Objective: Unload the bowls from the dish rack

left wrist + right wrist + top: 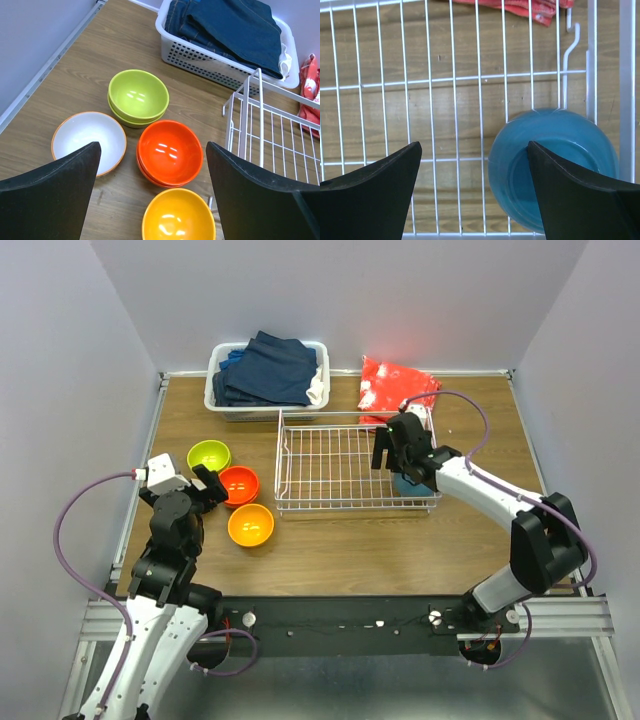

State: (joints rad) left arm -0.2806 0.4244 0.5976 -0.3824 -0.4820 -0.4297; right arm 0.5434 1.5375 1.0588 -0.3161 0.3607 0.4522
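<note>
From above, the rack (340,465) sits mid-desk, a little toward the far edge. It looks bare except for a teal bowl (408,485) in its near right corner, half hidden under the right gripper (392,455). That gripper hangs over this corner, probably because it is the last bowl to fetch. The left gripper (208,483) hovers near the left edge over the unloaded bowls, likely parked there clear of the rack. A tub (222,405) of clothes and a red cloth (397,388) lie along the far edge.

The left wrist view shows its fingers spread wide with nothing between them. Below them are a green stack (138,96), a red stack (170,151), a yellow bowl (178,220) and a bowl with a white inside and orange rim (89,140). They are grouped close together just left of the rack.

The right wrist view shows fingers equally spread, gripping nothing. The teal bowl lies on the rack's wires, partly under the right-hand finger, so the jaws seem off-centre for a grasp. It is round, glossy and smooth. Whether it sits upright or inverted cannot be told.
</note>
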